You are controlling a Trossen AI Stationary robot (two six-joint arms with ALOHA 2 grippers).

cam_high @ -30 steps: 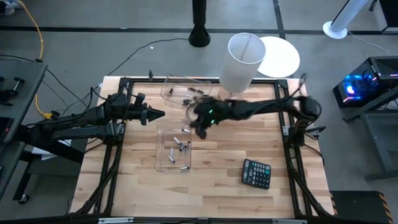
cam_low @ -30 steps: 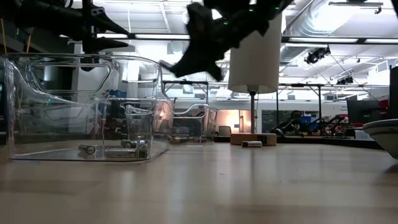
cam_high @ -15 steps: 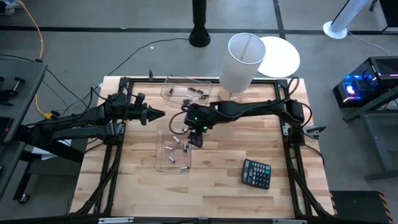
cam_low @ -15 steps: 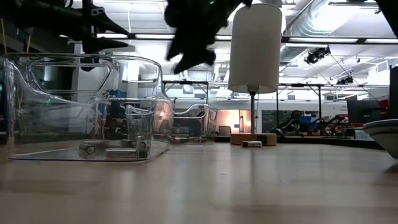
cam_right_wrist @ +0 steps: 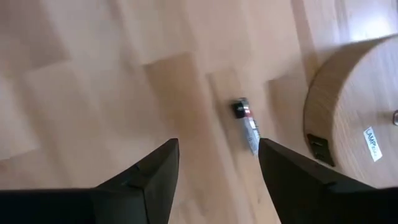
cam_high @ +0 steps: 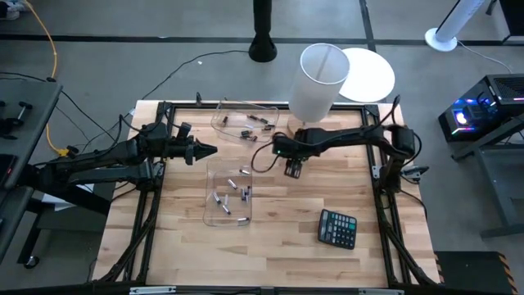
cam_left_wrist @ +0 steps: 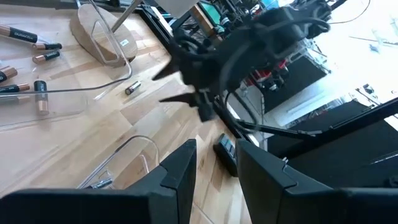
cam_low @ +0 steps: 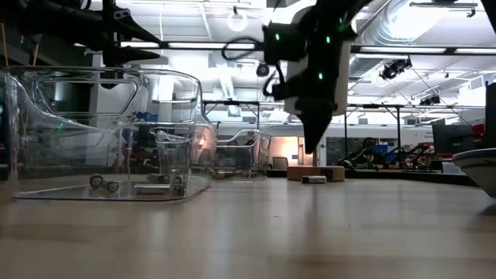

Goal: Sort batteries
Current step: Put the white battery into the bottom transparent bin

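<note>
From above, the right arm covers the right pincer (cam_high: 293, 168), so its tips are hard to read there; its wrist view shows the fingers (cam_right_wrist: 146, 180) spread apart and empty over bare desk (cam_high: 286, 246), with one loose battery (cam_right_wrist: 245, 125) lying ahead beside a round wooden base (cam_right_wrist: 354, 106). Most batteries (cam_high: 232, 197) lie in the near clear tray (cam_high: 210, 215), more in the far tray (cam_high: 223, 111). The left pincer (cam_high: 211, 150) waits beside it, slightly parted. The calculator (cam_high: 337, 228) sits apart.
</note>
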